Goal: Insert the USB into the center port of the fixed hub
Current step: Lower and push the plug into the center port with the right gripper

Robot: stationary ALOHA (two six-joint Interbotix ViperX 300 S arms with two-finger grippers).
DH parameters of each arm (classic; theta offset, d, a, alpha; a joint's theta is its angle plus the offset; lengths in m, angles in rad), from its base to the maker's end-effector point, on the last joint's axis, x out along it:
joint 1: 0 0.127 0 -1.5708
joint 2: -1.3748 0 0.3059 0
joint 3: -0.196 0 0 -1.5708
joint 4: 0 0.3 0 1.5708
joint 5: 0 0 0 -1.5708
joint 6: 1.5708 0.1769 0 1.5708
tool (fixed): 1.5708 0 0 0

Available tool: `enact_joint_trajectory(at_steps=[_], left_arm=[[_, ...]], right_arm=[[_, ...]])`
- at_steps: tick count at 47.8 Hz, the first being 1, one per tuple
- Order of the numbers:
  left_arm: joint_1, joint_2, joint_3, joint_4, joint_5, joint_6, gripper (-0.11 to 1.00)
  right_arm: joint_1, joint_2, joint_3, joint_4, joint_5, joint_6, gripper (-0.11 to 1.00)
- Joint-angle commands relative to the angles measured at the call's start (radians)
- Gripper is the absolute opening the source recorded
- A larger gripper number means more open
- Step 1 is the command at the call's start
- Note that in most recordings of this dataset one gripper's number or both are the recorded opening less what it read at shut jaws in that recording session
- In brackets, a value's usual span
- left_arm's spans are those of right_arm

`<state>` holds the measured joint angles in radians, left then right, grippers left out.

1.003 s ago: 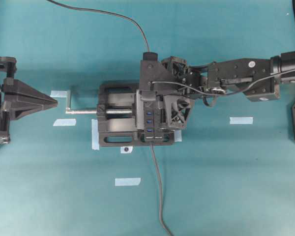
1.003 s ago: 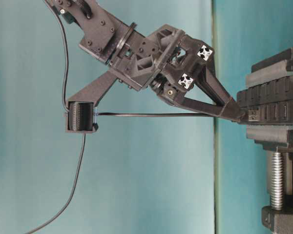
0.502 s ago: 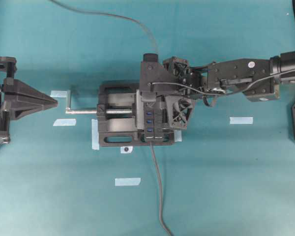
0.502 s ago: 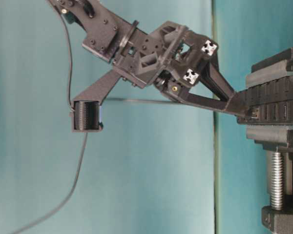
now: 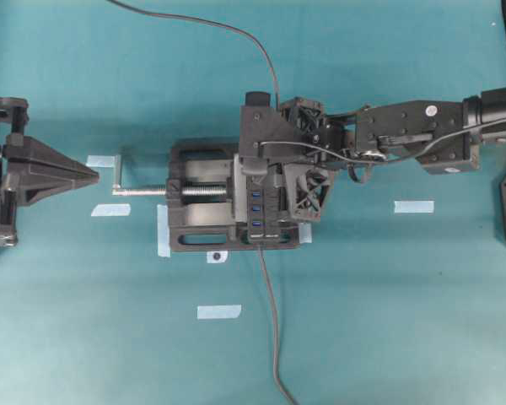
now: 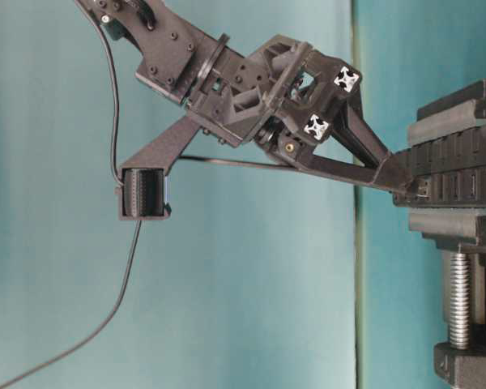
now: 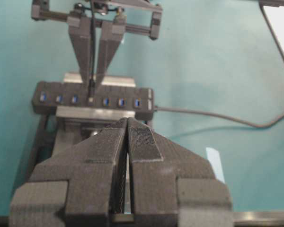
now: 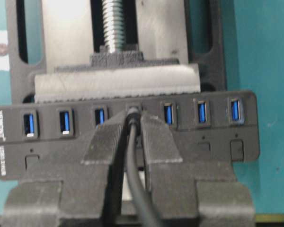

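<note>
Right gripper (image 8: 132, 124): nearly closed, pinching the USB (image 8: 132, 110).
USB: at the center port of the hub (image 8: 217, 142), 3 blue slots on each side.
Left: full seating, release.

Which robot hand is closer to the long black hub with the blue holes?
The right one. The right gripper is at the fixed hub, holding the USB at its center port. The left gripper sits shut, far off beyond the vise.
</note>
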<state>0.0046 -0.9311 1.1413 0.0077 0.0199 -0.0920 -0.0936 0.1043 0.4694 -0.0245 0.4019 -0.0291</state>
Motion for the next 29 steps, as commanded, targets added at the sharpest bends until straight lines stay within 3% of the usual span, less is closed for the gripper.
enact_joint_trajectory(at_steps=[1,29], left_arm=[[0.0,0.005,-0.017,0.0,-0.005,-0.002,0.0],[0.002,0.005,-0.017,0.0,-0.005,-0.002,0.0]], right_arm=[[-0.003,-0.008,-0.021,-0.002,-0.005,0.0,0.1],[-0.002,0.011,-0.02,0.002,0.003,-0.003,0.1]])
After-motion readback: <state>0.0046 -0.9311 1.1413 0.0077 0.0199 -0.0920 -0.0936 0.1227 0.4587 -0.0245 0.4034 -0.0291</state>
